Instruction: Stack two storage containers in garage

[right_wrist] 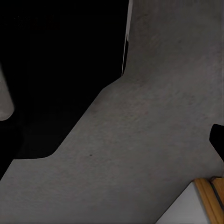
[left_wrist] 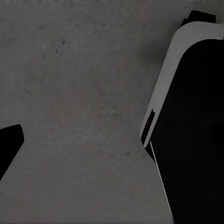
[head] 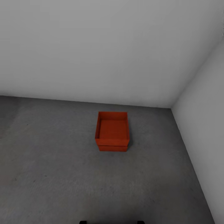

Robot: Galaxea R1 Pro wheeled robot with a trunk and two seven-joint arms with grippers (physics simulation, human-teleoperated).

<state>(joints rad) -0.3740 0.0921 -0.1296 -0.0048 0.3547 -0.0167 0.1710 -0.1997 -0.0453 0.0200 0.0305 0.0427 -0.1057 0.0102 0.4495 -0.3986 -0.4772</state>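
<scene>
From the head camera, the two orange-red bins sit stacked on the dark grey concrete floor of the garage, near the corner where the pale grey back wall meets the side wall. The upper bin rests squarely in or on the lower bin, of which just a thin strip of front wall shows beneath; both are upright and open at the top, with the upper one's inside bare. At the very bottom edge two small dark bits of the robot's own body peek in. In the left wrist picture, mottled concrete runs across most of the frame, with a large black-and-white part of the robot to one side and a dark fingertip at the edge; I cannot tell whether that gripper is released or clenched. In the right wrist picture, a broad black shape of the robot overhangs the same floor, a dark fingertip shows at the edge, and a strip of light wood trim stands beside a pale panel in one corner; this gripper's state cannot be told either.
</scene>
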